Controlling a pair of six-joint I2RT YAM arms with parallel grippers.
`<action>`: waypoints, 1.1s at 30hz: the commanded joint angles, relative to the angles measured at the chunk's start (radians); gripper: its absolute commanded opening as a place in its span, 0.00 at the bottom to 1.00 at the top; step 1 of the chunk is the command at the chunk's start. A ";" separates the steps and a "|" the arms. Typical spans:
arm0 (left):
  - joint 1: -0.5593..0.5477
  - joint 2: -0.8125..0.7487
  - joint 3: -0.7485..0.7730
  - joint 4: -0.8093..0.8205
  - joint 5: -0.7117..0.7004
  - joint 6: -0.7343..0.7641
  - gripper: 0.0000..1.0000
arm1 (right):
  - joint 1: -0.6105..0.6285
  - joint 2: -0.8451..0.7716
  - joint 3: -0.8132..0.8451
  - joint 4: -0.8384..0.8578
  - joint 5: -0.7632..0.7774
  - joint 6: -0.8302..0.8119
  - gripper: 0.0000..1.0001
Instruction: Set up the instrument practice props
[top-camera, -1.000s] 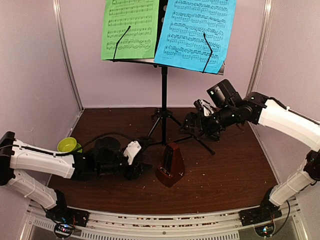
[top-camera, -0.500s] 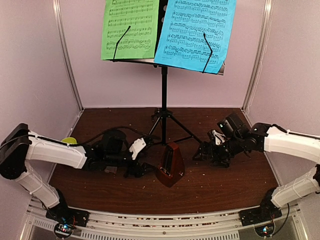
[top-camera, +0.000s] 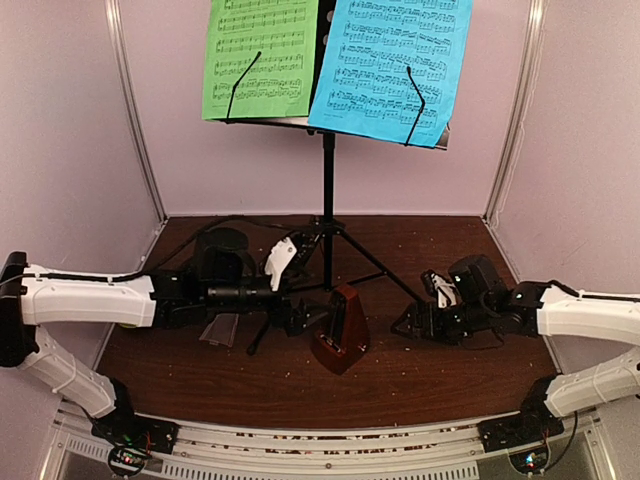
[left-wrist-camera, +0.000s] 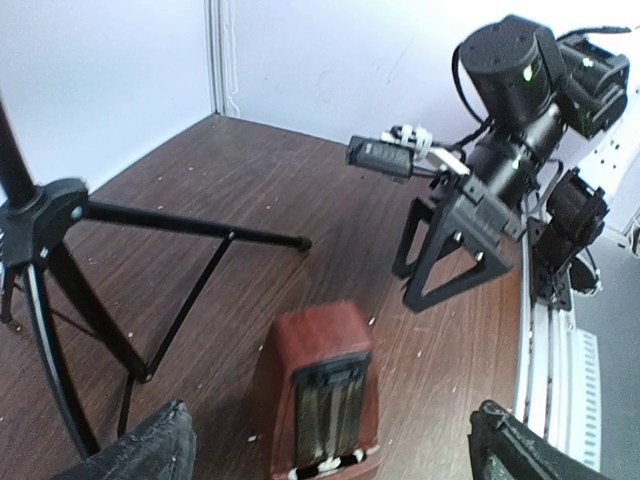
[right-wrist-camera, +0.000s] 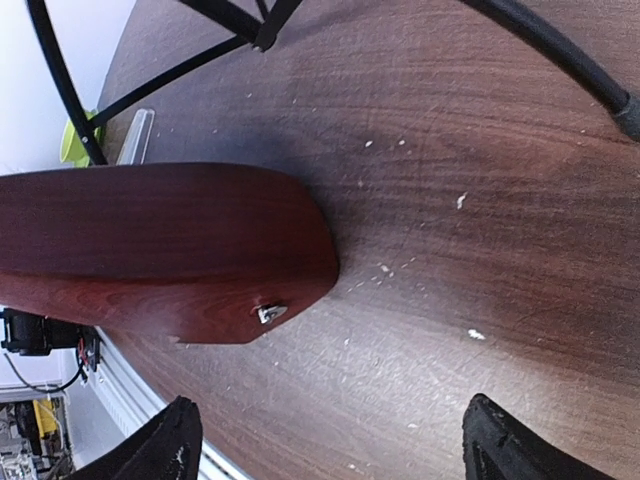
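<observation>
Metronome (top-camera: 340, 335) stands untouched between the left hand (left-wrist-camera: 330, 440) and right hand (right-wrist-camera: 330, 440), both spread wide and empty.

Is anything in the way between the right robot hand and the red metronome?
Nothing visible. Only bare tabletop lies between the right gripper and the metronome; the music stand legs sit farther back.

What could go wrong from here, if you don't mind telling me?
1. The metronome is tall and narrow and stands between the open left claw and the open right claw. A sideways nudge from either might tip it.
2. The left claw sits close to the legs of the music stand. A knock there could rock it and shake the green sheet and blue sheet loose.
</observation>
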 joint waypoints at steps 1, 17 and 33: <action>-0.036 0.082 0.091 -0.037 -0.064 -0.071 0.98 | -0.003 -0.019 -0.052 0.117 0.080 -0.024 0.90; -0.104 0.341 0.269 -0.066 -0.320 -0.081 0.85 | -0.001 0.008 -0.079 0.237 0.078 -0.044 0.86; -0.167 0.231 0.399 -0.261 -0.421 0.108 0.26 | 0.005 -0.032 -0.107 0.354 0.044 -0.135 0.80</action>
